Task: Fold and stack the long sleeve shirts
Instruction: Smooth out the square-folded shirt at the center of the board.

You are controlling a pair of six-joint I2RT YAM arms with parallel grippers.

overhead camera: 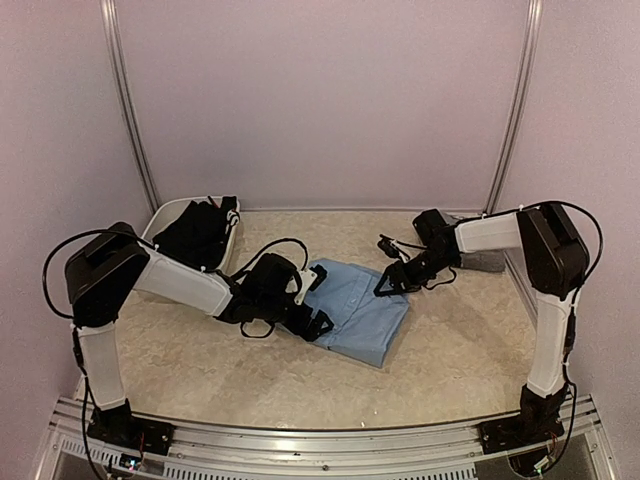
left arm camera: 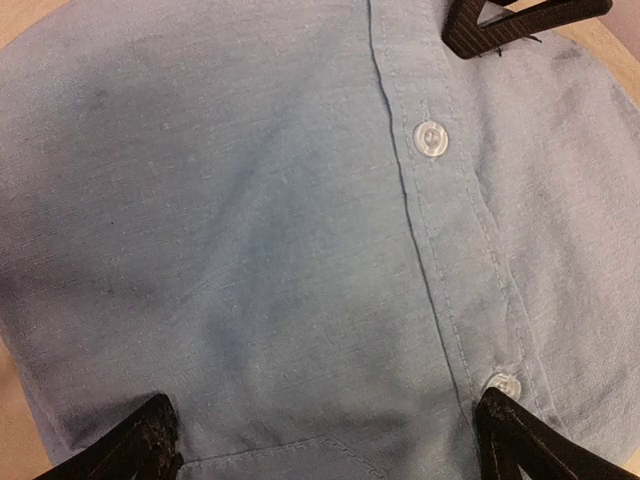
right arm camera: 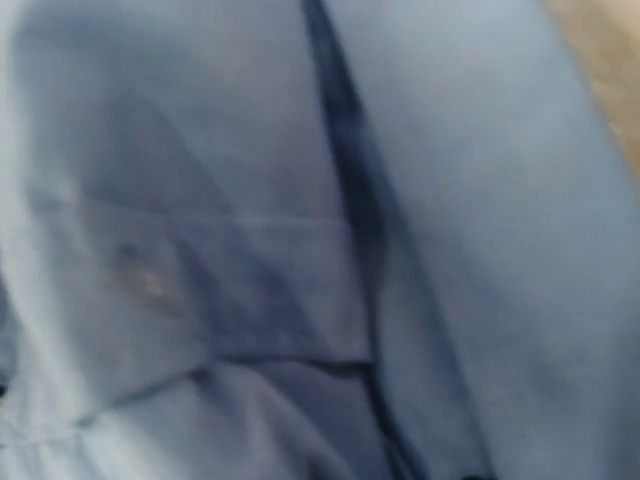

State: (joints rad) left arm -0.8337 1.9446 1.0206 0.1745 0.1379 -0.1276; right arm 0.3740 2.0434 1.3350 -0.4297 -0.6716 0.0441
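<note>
The light blue shirt (overhead camera: 360, 305) lies folded on the table's middle. Its button placket (left arm camera: 432, 200) shows in the left wrist view. My left gripper (overhead camera: 316, 322) is at the shirt's left edge, open, with its fingertips (left arm camera: 135, 450) spread wide just over the cloth (left arm camera: 250, 230). My right gripper (overhead camera: 386, 284) is at the shirt's far right edge; one of its fingers (left arm camera: 515, 18) shows in the left wrist view. The right wrist view is filled with blurred blue cloth (right arm camera: 300, 240), and its fingers are hidden. The black shirt (overhead camera: 195, 232) lies in the tub.
A white tub (overhead camera: 160, 215) stands at the back left, next to the left arm. A grey cloth (overhead camera: 488, 262) lies at the back right, partly hidden by the right arm. Walls close in the back and both sides.
</note>
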